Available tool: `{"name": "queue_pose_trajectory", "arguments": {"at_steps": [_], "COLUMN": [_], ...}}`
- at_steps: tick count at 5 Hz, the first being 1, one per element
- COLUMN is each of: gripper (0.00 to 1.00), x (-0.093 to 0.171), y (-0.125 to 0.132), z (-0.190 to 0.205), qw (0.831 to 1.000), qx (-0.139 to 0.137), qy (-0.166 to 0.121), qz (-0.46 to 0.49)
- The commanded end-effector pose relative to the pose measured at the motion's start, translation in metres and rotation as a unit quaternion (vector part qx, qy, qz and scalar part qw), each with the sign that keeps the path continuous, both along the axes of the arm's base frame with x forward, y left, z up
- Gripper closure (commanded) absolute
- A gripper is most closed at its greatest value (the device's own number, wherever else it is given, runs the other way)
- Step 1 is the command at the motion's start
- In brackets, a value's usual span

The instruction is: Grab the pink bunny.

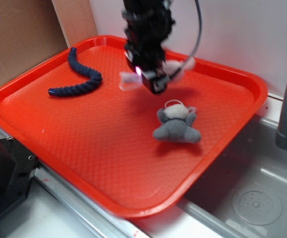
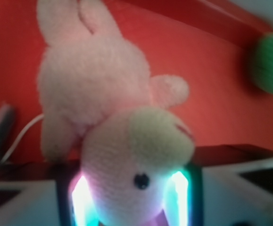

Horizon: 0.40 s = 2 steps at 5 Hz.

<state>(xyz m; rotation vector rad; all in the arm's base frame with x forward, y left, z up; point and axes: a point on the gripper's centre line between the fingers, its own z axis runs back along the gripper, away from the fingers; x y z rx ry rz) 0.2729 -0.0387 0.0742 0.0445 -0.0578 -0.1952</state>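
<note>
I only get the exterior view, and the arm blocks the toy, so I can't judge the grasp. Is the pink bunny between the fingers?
Observer: Yes. In the wrist view the pink bunny's head sits between the gripper's two glowing fingers.
Operator: Where is its body?
Observer: It stretches away from the gripper, over the red tray.
Operator: Anything close by that I can't see?
Observer: A green ball, blurred, at the right edge of the wrist view, apart from the bunny.
</note>
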Motion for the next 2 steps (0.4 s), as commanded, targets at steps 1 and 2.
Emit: {"name": "queue_pose_trajectory", "arguments": {"at_steps": [1, 2], "gripper": [1.0, 1.0], "x": [-0.052, -0.092], "y": [0.033, 0.047], "z": [0.074, 0.094], "qw": [0.995, 0.992], "qx": [-0.008, -0.004], "qy": [-0.003, -0.019], "qz": [0.102, 0.123]}}
